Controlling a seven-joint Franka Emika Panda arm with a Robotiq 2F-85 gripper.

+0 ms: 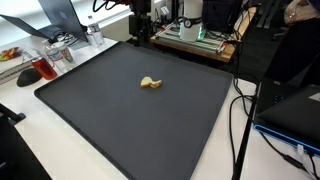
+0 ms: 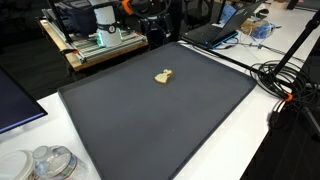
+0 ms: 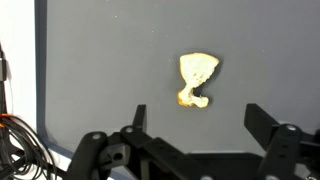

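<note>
My gripper [image 3: 195, 128] hangs wide open, empty — behind the pale-yellow scrap [image 3: 197, 78] resting flat on the dark mat [image 3: 100, 60].

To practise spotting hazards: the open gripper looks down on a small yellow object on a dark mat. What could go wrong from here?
1. The small yellow object is low and irregular; the open gripper might pinch only an edge and flick it away.
2. Reaching that low, the jaws could press into the dark mat.
3. Cables lie beside the mat's edge; a wide arm swing might snag them.
</note>
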